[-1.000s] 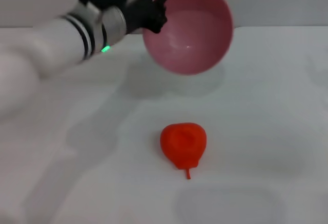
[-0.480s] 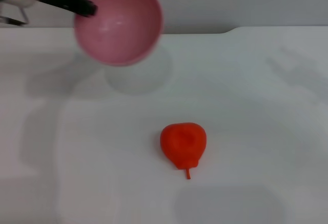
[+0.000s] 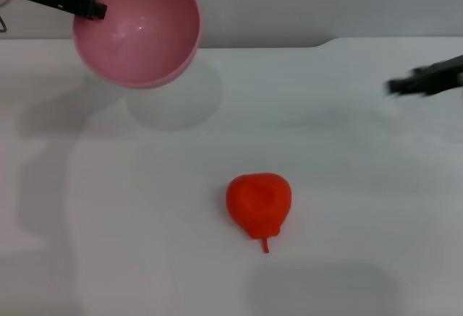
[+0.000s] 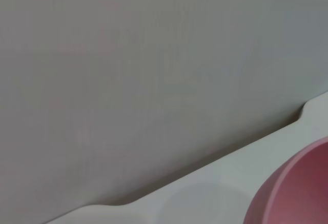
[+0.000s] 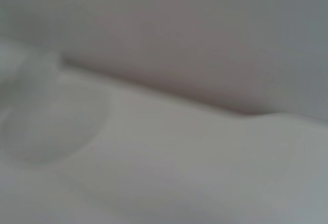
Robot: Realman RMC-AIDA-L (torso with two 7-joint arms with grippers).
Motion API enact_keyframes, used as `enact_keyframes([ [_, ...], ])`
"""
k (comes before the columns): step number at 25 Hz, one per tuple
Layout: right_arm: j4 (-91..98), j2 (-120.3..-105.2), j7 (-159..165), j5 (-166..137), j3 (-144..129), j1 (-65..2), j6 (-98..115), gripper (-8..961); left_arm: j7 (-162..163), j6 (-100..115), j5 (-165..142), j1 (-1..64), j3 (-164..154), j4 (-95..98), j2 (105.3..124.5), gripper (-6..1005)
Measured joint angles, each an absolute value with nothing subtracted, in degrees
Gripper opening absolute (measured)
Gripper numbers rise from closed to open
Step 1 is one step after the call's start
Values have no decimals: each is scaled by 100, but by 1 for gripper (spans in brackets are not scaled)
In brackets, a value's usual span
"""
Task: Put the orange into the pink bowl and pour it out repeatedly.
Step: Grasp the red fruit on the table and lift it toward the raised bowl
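Table: white, nothing on it has shifted. Pink bowl has moved further left of the orange since half a second ago, held in the air by its rim, tilted, inside empty and glossy; left gripper is clamped on that rim. Right gripper has newly come in, well right of the orange, empty, but blurred, so I can't tell whether it's open or closed. Left wrist view catches only part of the bowl; head view alone shows the orange, lumpy, orange-red, stem toward the camera, lying where it was.

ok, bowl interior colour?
Glossy plain pink, no pattern. The pink bowl shows best in the head view, held up by the left gripper.
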State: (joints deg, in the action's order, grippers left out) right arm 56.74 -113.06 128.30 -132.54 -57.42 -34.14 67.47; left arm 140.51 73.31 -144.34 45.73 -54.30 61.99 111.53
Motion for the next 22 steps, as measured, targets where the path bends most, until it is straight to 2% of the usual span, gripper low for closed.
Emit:
enact_keyframes([
  [3,5150,-11516,12525,-13411,-6005,-3968,6995,601,14045,7309,-14472,4600,-5433,6202,11165,38],
  [6,5172,-11799,12220,-13372,-6205,-4190,7279,601,14045,7306,-14491,4605,-5433,6202,11167,38],
  [7,5216,-11847,12180,-13299,-6342,-4231,7387,601,14045,7306,-14491,4605,-5433,6202,11167,38],
  [22,5092,-11886,12150,-12694,-7566,-4397,7590,601,14045,7258,-14519,4575,-5424,6152,11227,39],
])
